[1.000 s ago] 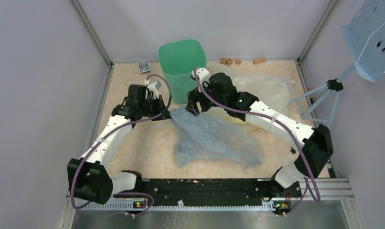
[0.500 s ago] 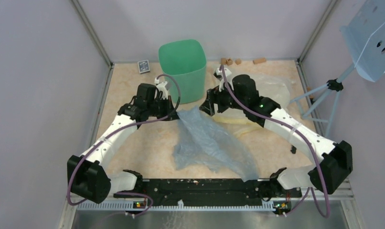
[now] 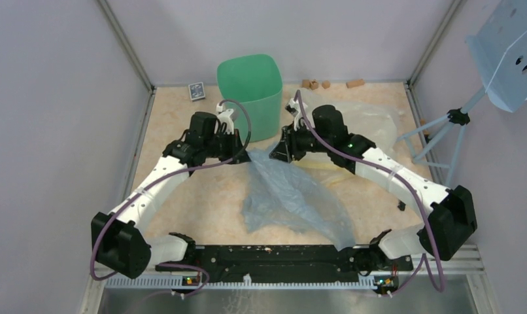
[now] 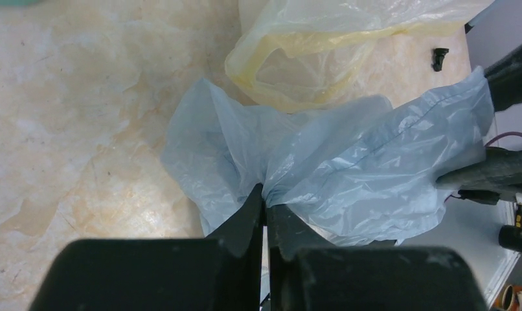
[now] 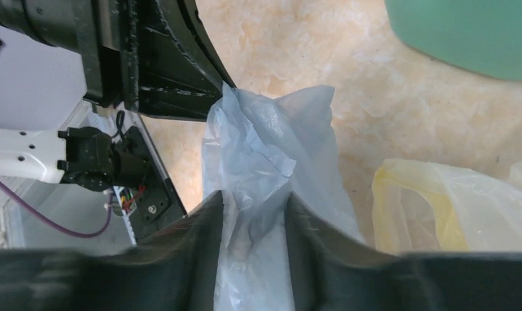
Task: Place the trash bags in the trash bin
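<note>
Trash bag [image 3: 287,196] | left fingers [image 4: 244,223] pinching its edge; right fingers [image 5: 193,243] straddle it, grip unclear

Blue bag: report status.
Left end effector shut on pale blue bag. Right end effector straddles it, grip unclear. Bag outside green bin. Yellow bag alongside.
</note>
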Motion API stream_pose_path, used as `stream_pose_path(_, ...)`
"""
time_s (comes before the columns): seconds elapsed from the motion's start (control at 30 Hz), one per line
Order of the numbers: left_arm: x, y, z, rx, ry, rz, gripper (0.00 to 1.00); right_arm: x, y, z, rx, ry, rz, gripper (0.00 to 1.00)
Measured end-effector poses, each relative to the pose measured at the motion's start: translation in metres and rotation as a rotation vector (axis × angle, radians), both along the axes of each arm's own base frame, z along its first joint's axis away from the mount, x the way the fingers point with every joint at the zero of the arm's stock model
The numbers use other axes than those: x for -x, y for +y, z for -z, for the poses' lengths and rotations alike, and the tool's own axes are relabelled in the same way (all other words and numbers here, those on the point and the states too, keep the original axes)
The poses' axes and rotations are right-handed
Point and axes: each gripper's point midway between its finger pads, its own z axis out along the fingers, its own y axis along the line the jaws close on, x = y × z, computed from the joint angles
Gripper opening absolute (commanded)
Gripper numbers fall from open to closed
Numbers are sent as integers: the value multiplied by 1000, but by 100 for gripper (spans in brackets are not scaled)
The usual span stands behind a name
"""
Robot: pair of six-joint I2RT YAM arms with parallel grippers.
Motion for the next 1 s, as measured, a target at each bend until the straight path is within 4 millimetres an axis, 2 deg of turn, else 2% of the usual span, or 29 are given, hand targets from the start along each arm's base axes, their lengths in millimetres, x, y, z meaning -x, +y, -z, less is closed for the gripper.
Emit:
stream_pose_path(0.03,0,-1,-1,5,-3,7,27,0,1,2,0,8,1,8)
stream_pose_path(0.07,0,-3,-3,10,-6,16,38,-1,1,4,-2,18,10,0)
stream_pose_path(0.13,-2,-4,-6,10,-15,17,62,-6,-2,7,1,35,50,0)
stream_pose_path(0.2,-5,-3,-10,2,-36,13,80,-17,-11,10,-7,50,124,0)
stream_pose_path(0.27,-5,0,-14,-9,-63,7,91,-32,-30,15,-32,71,223,0)
stream_pose_path(0.3,-4,2,-17,-9,-78,4,94,-37,-41,19,-47,90,274,0)
stream_pose_path(0.37,3,6,-26,5,-132,-1,95,-56,-72,23,-74,109,396,0)
stream_pose_path(0.47,21,12,-25,30,-182,2,90,-71,-105,24,-99,115,512,0)
stream_pose_path(0.6,35,15,3,45,-141,-3,80,-72,-109,20,-102,98,516,0)
stream_pose_path(0.77,38,19,54,2,27,-85,83,-69,-110,18,-96,82,507,0)
stream_pose_path(1.0,51,4,83,-65,136,-122,79,-63,-113,9,-113,56,505,0)
